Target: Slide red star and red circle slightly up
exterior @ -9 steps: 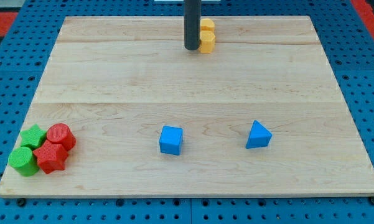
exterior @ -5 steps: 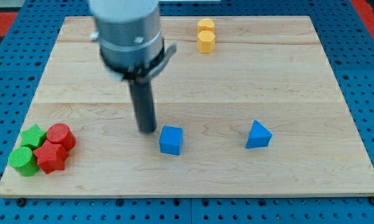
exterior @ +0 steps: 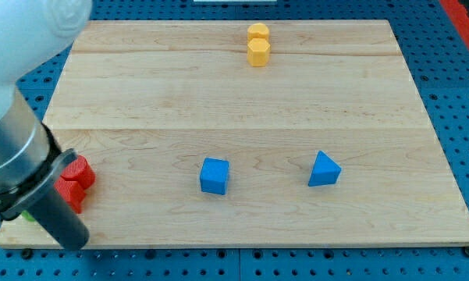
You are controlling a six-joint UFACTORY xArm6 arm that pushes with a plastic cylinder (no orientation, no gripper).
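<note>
Moving at the board's [exterior: 242,101] bottom-left edge, my tip [exterior: 70,243] is just below the red star [exterior: 70,197] and red circle [exterior: 79,171], both partly hidden by the arm; no jaws exist, nothing is held; a blue cube [exterior: 214,175] lies well apart.

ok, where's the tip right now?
My tip sits at the board's bottom-left corner in the view, just below the red blocks, which the arm partly hides.

You see the arm filling the frame's left side, white housing at the upper left, grey collar below it, the dark rod slanting down to my tip [exterior: 72,243] at the lower left.
</note>
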